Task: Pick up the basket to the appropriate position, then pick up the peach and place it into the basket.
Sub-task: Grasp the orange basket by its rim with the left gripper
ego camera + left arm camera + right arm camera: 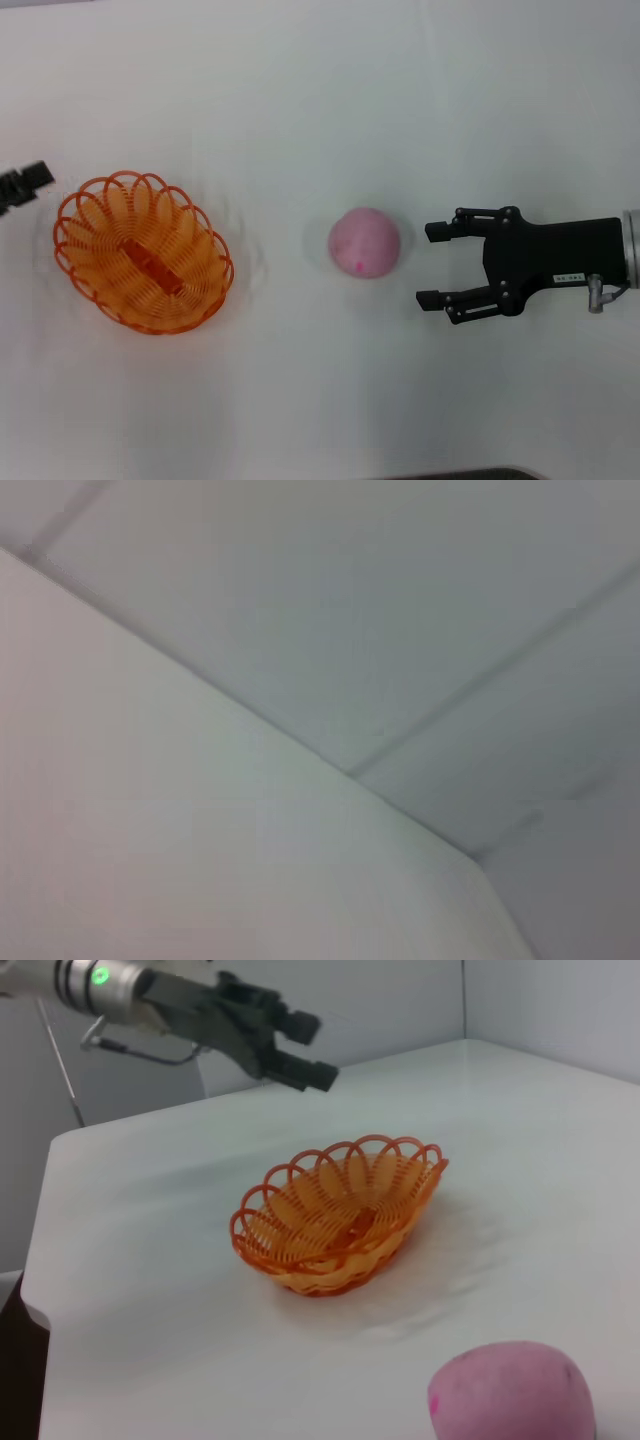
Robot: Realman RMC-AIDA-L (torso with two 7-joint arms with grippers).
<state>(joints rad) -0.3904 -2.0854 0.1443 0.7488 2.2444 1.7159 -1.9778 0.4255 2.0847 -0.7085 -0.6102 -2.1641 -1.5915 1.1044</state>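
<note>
The orange wire basket [143,252] stands on the white table at the left, empty, and also shows in the right wrist view [340,1220]. The pale-pink peach [365,242] lies on the table at the centre, to the right of the basket; it is close in the right wrist view [515,1395]. My right gripper [432,265] is open and empty, just right of the peach, its jaws facing it without touching. My left gripper [28,180] is at the far left edge, beyond the basket; in the right wrist view it [312,1050] hovers above the table behind the basket, open and empty.
The white table [320,90] stretches all around. Its edge and corner [470,855] show in the left wrist view, with grey floor beyond. A dark shape [480,474] sits at the near table edge.
</note>
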